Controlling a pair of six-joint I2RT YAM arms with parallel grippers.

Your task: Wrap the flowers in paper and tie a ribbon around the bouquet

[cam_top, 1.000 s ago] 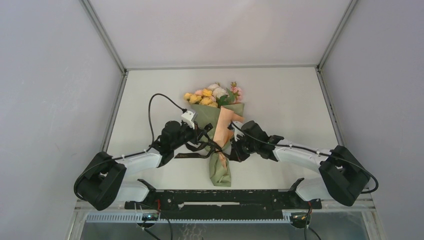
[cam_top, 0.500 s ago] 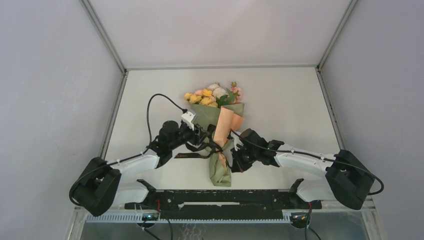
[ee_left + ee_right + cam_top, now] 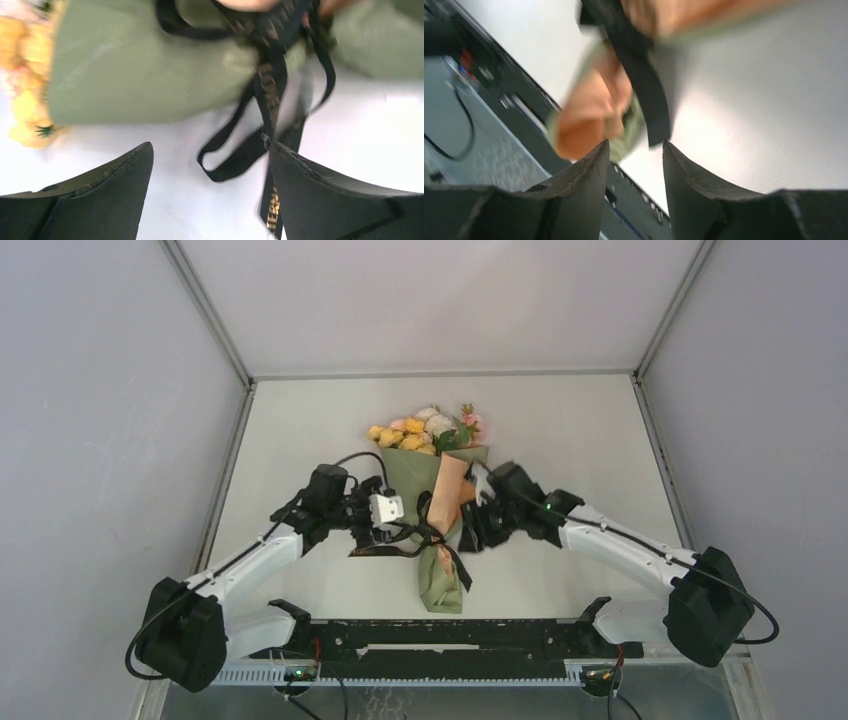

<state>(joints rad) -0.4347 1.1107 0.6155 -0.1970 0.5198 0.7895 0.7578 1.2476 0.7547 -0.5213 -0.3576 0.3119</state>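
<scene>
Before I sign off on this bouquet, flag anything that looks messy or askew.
The ribbon is untidy: loose, uneven loops at the bouquet's waist, one tail flat on the table to its left, another trailing down the paper. Nothing looks torn.

Illegible gold lettering on ribbon point(image 3: 270, 90)
</scene>
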